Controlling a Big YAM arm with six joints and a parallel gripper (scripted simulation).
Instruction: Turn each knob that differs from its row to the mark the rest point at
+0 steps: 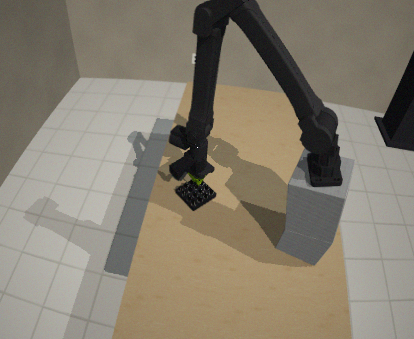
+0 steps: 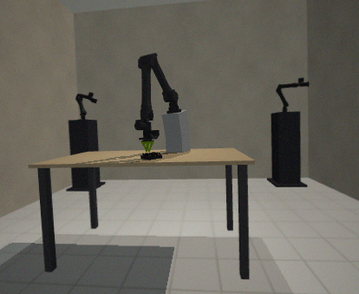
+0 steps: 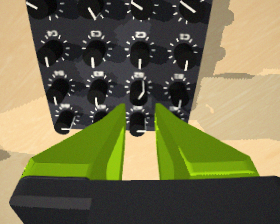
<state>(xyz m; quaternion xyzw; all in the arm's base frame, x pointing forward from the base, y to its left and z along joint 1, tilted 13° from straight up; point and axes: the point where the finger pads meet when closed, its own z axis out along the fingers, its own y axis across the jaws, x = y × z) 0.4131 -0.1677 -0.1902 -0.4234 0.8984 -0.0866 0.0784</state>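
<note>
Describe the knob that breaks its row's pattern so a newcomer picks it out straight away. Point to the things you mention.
On the wooden table point(image 1: 231, 287) point(image 2: 114, 160) point(image 3: 250, 100), find the black knob box point(image 1: 204, 203) point(image 2: 151, 156) point(image 3: 117, 30). In the wrist view, take the second row from the bottom, third knob from left point(image 3: 138, 93). Its white line runs up its right side; its row neighbours' lines show at their lower ends.

The arm point(image 1: 206, 77) point(image 2: 146, 84) is bent at the elbow, its tool point(image 1: 197, 181) point(image 2: 147, 150) point(image 3: 140, 112) pointing down, the green fingers partly open.

One table point(image 1: 231, 277) point(image 2: 144, 159), one knob box point(image 1: 193, 197) point(image 2: 151, 156) point(image 3: 117, 67), sixteen knobs, three robot arms, two black pedestals and one grey one.
</note>
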